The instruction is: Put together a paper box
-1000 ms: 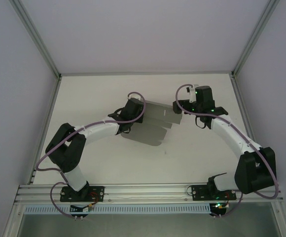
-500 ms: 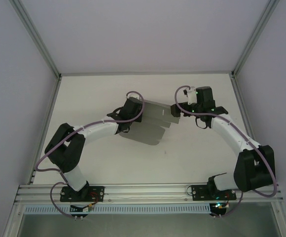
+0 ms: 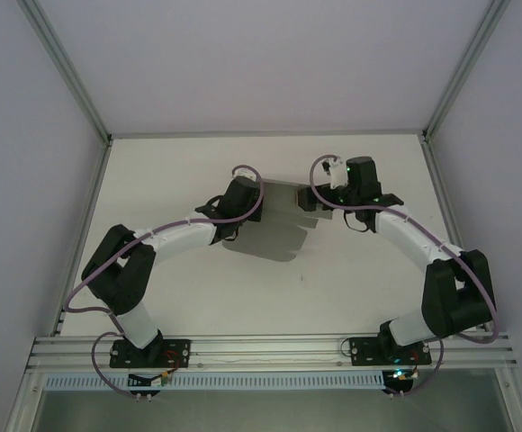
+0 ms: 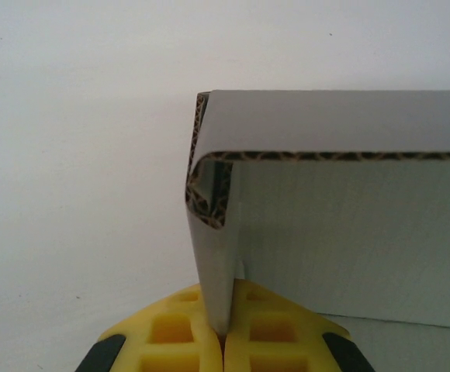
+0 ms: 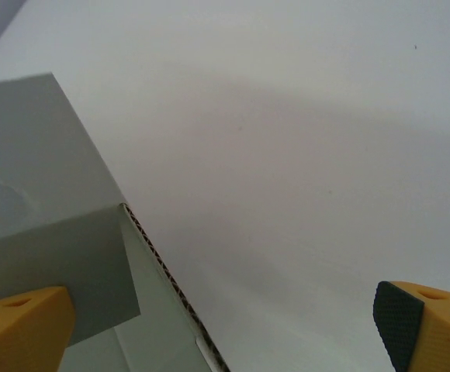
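The paper box (image 3: 270,236) is a partly folded grey cardboard sheet held above the white table, mid-table. My left gripper (image 3: 254,207) is shut on its left edge. In the left wrist view the yellow fingers (image 4: 178,337) pinch a doubled-over flap of the paper box (image 4: 349,232), whose corrugated edge curls over above them. My right gripper (image 3: 309,198) stands open at the sheet's upper right end. In the right wrist view the paper box (image 5: 46,186) sits at the left by the left fingertip (image 5: 19,329), and the gripper (image 5: 217,333) has the box's edge between its widely spaced fingers.
The white table (image 3: 198,288) is walled by pale panels on three sides, with aluminium posts (image 3: 63,67) at the back corners. A metal rail (image 3: 270,346) carrying both arm bases runs along the near edge.
My right gripper has moved left, up to the sheet's right end, still open. The left gripper keeps its hold, and the sheet has shifted slightly toward the back.
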Controlling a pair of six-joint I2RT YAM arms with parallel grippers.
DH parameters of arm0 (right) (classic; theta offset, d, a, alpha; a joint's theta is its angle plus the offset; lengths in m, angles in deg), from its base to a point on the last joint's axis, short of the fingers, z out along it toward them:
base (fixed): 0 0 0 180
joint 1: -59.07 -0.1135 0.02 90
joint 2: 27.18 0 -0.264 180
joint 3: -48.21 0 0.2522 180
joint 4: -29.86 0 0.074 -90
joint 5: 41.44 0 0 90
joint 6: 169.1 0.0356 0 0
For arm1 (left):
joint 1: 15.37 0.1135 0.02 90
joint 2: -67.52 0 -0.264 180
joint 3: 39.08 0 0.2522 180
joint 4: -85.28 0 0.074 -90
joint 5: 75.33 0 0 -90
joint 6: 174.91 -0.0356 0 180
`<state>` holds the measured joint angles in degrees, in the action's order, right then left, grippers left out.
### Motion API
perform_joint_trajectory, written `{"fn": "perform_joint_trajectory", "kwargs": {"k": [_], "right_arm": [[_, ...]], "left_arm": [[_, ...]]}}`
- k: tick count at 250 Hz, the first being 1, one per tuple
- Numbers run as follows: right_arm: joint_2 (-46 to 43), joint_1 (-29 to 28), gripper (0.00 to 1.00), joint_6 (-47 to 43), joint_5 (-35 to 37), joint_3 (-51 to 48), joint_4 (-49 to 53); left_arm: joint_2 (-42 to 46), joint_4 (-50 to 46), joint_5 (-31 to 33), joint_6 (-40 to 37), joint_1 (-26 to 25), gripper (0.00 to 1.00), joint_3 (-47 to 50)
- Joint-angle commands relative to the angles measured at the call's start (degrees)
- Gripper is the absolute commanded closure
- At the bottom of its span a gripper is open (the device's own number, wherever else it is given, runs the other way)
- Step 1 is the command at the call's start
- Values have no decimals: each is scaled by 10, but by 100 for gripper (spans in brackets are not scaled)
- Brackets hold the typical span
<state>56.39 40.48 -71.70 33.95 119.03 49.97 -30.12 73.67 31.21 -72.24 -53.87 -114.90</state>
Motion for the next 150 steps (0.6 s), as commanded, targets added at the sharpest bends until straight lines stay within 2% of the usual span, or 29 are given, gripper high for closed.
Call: {"fn": "perform_joint_trajectory", "kwargs": {"k": [1, 70, 120, 150], "right_arm": [[14, -13, 0, 59, 41, -8, -91], [23, -64, 0, 130, 207, -65, -256], [11, -90, 0, 173, 345, -83, -285], [-2, -93, 0, 178, 369, -95, -281]], "left_arm": [[17, 15, -15, 5, -13, 100, -18], [17, 22, -14, 29, -25, 100, -26], [16, 14, 1, 49, -28, 100, -32], [16, 7, 4, 60, -29, 100, -36]]}}
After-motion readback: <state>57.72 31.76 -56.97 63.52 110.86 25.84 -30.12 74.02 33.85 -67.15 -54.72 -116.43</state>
